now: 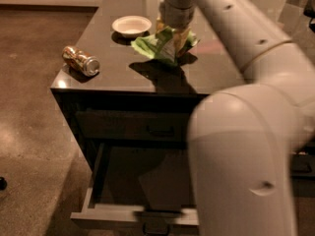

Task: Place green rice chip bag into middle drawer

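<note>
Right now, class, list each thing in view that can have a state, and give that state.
green rice chip bag: crumpled, between the gripper's fingers
gripper: above the countertop, fingers closing on the bag
middle drawer: pulled open
top drawer: shut
drinks can: lying on its side
white bowl: upright
</note>
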You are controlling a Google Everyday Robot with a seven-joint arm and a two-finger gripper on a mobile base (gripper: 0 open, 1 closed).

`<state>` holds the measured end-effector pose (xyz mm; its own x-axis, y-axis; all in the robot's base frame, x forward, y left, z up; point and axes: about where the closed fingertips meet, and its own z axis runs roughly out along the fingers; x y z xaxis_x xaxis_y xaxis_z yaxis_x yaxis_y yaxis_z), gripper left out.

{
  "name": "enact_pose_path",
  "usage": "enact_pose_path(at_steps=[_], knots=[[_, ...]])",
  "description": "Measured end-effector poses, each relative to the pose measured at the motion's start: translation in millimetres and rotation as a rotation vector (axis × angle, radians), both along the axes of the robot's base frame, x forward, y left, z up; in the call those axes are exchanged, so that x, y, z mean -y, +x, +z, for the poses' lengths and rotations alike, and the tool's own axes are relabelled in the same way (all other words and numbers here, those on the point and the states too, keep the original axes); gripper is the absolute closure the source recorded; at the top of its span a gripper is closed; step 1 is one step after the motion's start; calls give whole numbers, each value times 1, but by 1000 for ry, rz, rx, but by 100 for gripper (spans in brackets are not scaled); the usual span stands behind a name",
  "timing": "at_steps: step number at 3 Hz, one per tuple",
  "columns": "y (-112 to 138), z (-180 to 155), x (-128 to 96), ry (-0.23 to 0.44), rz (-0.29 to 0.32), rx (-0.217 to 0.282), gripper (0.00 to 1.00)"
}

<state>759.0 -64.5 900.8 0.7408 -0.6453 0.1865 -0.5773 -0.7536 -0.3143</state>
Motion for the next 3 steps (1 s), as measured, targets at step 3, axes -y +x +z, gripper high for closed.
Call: enact_pose_path(at_steps=[3], knots=[[-109, 81, 84, 118, -417, 152, 100]])
